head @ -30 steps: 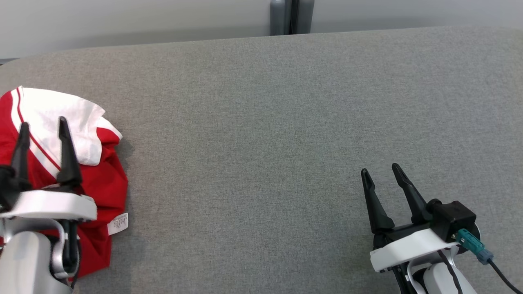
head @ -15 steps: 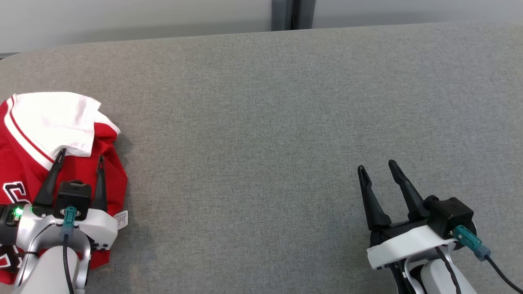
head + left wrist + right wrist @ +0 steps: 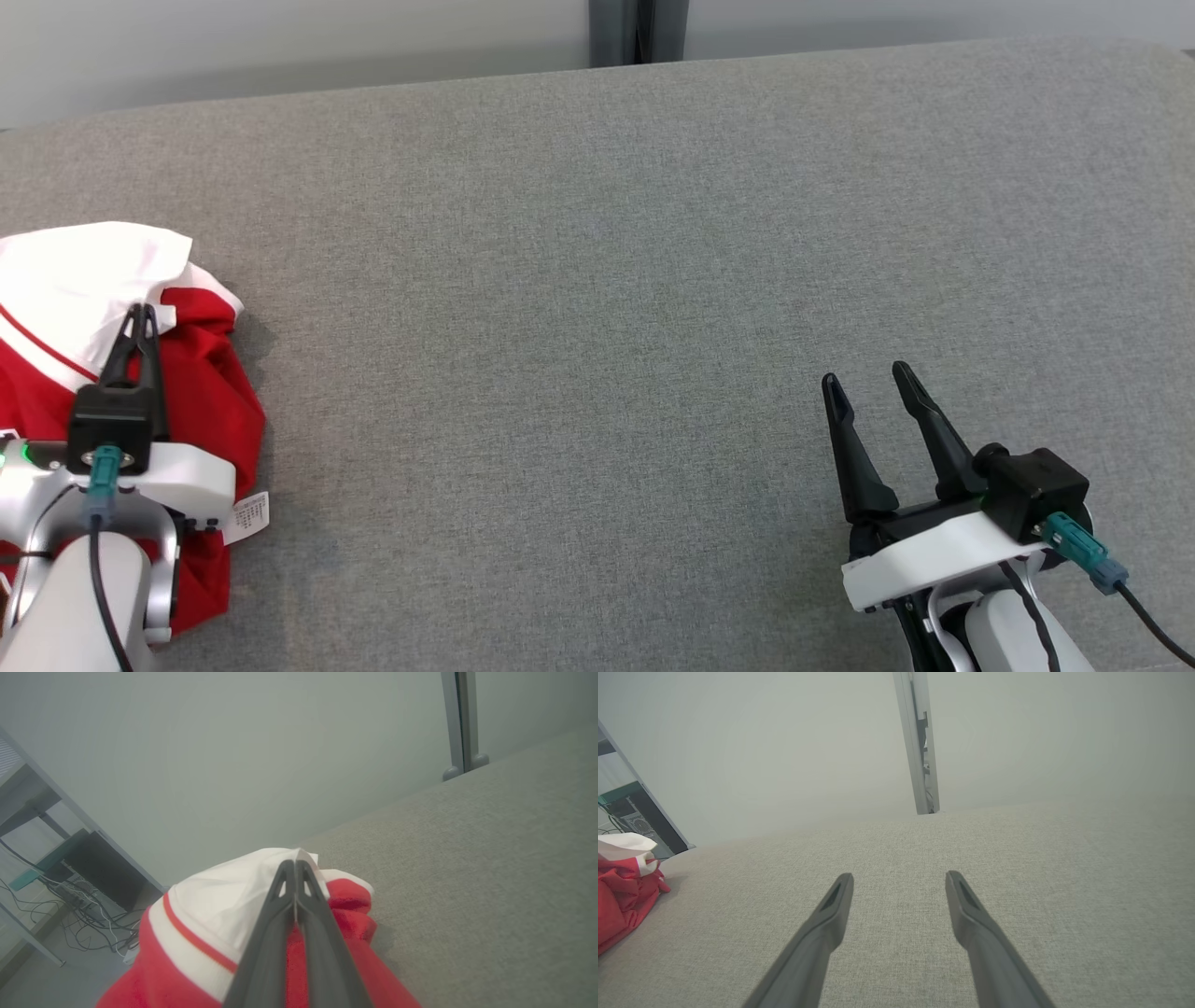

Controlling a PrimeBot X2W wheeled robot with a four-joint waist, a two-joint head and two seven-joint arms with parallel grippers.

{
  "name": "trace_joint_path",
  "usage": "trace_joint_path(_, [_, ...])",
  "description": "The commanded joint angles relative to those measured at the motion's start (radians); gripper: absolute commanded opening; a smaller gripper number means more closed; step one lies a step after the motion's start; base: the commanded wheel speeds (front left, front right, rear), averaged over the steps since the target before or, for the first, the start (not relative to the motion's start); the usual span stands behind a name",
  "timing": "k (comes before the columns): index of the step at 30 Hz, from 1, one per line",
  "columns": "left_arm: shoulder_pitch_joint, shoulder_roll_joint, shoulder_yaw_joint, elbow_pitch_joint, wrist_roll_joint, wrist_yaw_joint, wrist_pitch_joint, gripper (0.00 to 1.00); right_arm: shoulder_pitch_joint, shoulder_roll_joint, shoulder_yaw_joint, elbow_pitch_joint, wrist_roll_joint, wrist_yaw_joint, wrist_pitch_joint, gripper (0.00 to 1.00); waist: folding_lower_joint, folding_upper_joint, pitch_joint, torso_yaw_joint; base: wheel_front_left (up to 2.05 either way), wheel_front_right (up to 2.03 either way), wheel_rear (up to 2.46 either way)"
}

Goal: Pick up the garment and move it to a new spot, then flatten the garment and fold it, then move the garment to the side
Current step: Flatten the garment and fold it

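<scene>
You'll find the garment (image 3: 210,401) bunched in a loose, crumpled heap at the far left of the grey surface (image 3: 597,327), partly cut off by the head view's left edge. It is red, with a white panel (image 3: 84,271) on its far side that carries a thin red stripe. In the left wrist view the white cloth rises to a small peak. A white label (image 3: 246,516) lies flat at its near right edge.
</scene>
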Motion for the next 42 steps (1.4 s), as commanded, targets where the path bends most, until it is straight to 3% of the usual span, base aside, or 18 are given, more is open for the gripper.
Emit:
trace_joint_path(1, [-0.005, 0.006, 0.013, -0.013, -0.013, 0.01, -0.005, 0.0, 0.011, -0.006, -0.002, -0.003, 0.002, 0.002, -0.005, 1.0, 0.0, 0.0, -0.001, 0.0, 0.0, 0.0, 0.0])
trace_joint_path(7, [-0.022, 0.011, 0.087, -0.133, -0.094, 0.002, -0.038, 0.0, 0.011, -0.006, -0.001, -0.005, 0.003, 0.002, -0.005, 1.0, 0.0, 0.0, -0.001, 0.009, 0.0, 0.0, 0.0])
trace_joint_path(14, [-0.1, 0.098, 0.216, -0.331, -0.157, 0.004, -0.056, 0.0, 0.01, -0.007, 0.0, 0.0, 0.008, 0.002, -0.005, 1.0, 0.0, 0.0, -0.01, 0.014, 0.0, 0.0, 0.0])
trace_joint_path(18, [-0.185, 0.164, 0.281, -0.38, -0.192, -0.017, -0.047, 0.0, 0.013, -0.007, 0.007, 0.005, 0.016, 0.002, -0.005, 1.0, 0.0, 0.0, -0.019, 0.011, 0.0, 0.0, 0.0])
trace_joint_path(25, [-0.419, 0.251, 0.26, -0.384, -0.198, -0.08, -0.033, 0.0, 0.016, -0.007, 0.01, 0.008, 0.017, 0.002, -0.005, 1.0, 0.0, 0.0, -0.037, -0.002, 0.0, 0.0, 0.0])
trace_joint_path(29, [-0.567, 0.232, 0.179, -0.356, -0.207, -0.132, -0.014, 0.0, 0.013, -0.006, 0.012, 0.015, 0.014, 0.002, -0.005, 1.0, 0.0, 0.0, -0.047, -0.012, 0.0, 0.0, 0.0])
trace_joint_path(34, [-0.717, 0.161, 0.054, -0.293, -0.212, -0.197, 0.013, 0.0, 0.013, -0.007, 0.017, 0.019, 0.016, 0.002, -0.005, 1.0, 0.0, 0.0, -0.055, -0.032, 0.0, 0.0, 0.0])
trace_joint_path(38, [-0.796, 0.083, -0.041, -0.25, -0.197, -0.225, 0.009, 0.0, 0.011, -0.007, 0.021, 0.02, 0.016, 0.002, -0.005, 1.0, 0.0, 0.0, -0.055, -0.049, 0.0, 0.0, 0.0])
trace_joint_path(42, [-0.84, 0.045, -0.122, -0.197, -0.158, -0.254, -0.007, 0.0, 0.003, -0.006, 0.024, 0.021, 0.018, 0.002, -0.005, 1.0, 0.0, 0.0, -0.052, -0.063, 0.0, 0.0, 0.0])
